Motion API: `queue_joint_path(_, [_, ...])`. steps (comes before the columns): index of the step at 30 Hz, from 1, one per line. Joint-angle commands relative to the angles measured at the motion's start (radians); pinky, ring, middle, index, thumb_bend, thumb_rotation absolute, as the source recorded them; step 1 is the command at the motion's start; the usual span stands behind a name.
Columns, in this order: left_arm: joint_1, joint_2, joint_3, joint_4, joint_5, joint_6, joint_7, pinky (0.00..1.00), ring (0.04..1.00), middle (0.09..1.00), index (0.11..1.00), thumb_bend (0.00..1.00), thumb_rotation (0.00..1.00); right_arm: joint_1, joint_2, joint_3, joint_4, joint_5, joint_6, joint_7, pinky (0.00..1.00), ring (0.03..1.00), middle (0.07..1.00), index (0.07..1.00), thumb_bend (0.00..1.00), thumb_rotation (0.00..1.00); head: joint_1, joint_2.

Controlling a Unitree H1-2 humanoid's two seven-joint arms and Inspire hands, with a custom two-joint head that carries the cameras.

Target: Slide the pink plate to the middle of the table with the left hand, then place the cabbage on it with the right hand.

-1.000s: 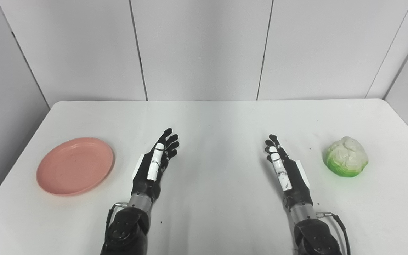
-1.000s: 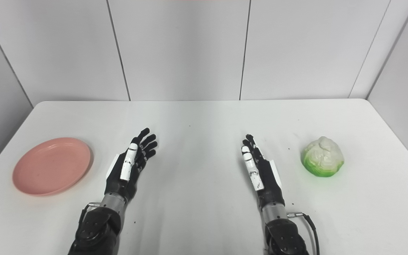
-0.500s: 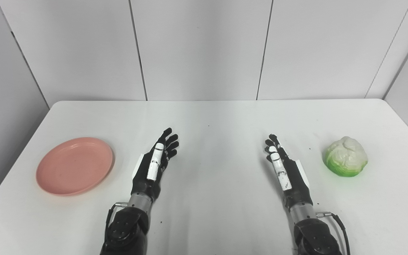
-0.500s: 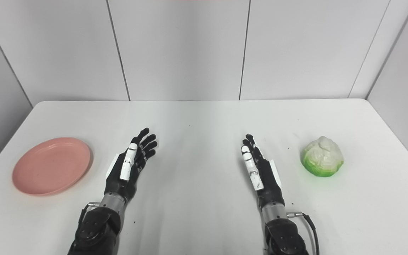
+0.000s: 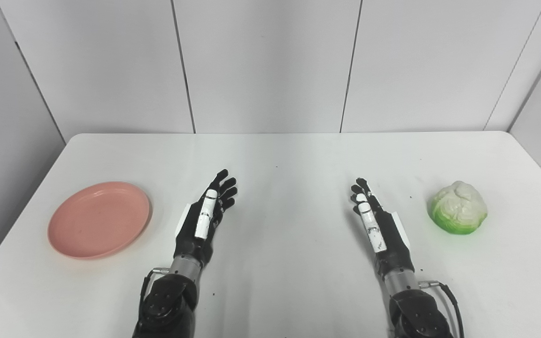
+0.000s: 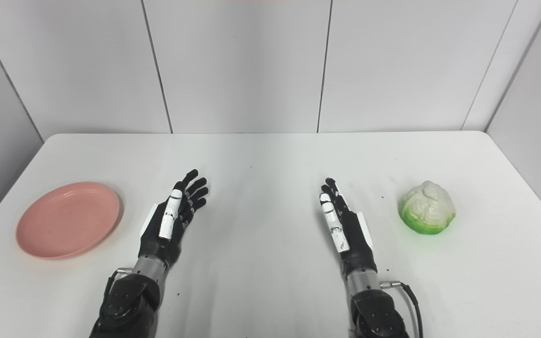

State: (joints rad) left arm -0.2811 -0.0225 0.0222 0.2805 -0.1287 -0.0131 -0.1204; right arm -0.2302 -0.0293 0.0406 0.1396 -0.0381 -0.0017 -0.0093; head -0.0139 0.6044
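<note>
- The pink plate (image 5: 99, 219) sits far to the left on the surface (image 5: 280, 155), well apart from my left hand, so my judgement is that the slide to the middle is not yet begun.
- My left hand (image 5: 203, 220) lies to the right of the plate, released, fingers spread and holding nothing, touching neither plate nor cabbage.
- My right hand (image 5: 378, 225) lies further right of the plate, also released and empty, fingers extended.
- The cabbage (image 5: 458, 207) rests furthest from the plate, just beyond my right hand and untouched.
- Both steps are left: the plate's slide first, then lifting the cabbage onto it.
</note>
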Motion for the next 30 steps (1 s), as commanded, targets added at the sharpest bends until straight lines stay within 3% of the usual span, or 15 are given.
queue_joint_path(1, [0.028,-0.004,-0.002,0.057,-0.002,0.013,0.002,0.92,0.901,0.904,0.901,0.46,1.00,-0.015,0.001,-0.001,0.021,0.012,-0.038,0.015,0.93,0.925,0.934,0.951,0.32,1.00,0.016,-0.004])
queue_joint_path(7, [0.018,-0.017,-0.011,0.083,0.008,0.000,0.009,0.92,0.904,0.907,0.909,0.46,1.00,-0.017,-0.013,-0.009,0.041,0.031,-0.059,0.026,0.93,0.925,0.937,0.952,0.30,1.00,0.106,-0.030])
queue_joint_path(10, [0.013,-0.033,-0.021,0.099,0.020,-0.011,0.020,0.91,0.903,0.908,0.911,0.46,1.00,-0.015,-0.028,-0.016,0.044,0.040,-0.055,0.034,0.94,0.935,0.948,0.957,0.32,1.00,0.205,-0.056])
queue_joint_path(16, [-0.004,-0.068,-0.039,0.144,0.051,-0.045,0.043,0.92,0.911,0.916,0.922,0.45,1.00,-0.015,-0.063,-0.026,0.049,0.058,-0.061,0.066,0.99,0.968,0.975,0.979,0.30,1.00,0.316,-0.086])
queue_joint_path(30, [-0.023,-0.085,-0.064,0.198,0.092,-0.097,0.081,0.90,0.903,0.904,0.910,0.45,1.00,-0.012,-0.070,-0.042,0.032,0.084,-0.049,0.090,1.00,0.977,0.982,0.984,0.22,1.00,0.369,-0.102])
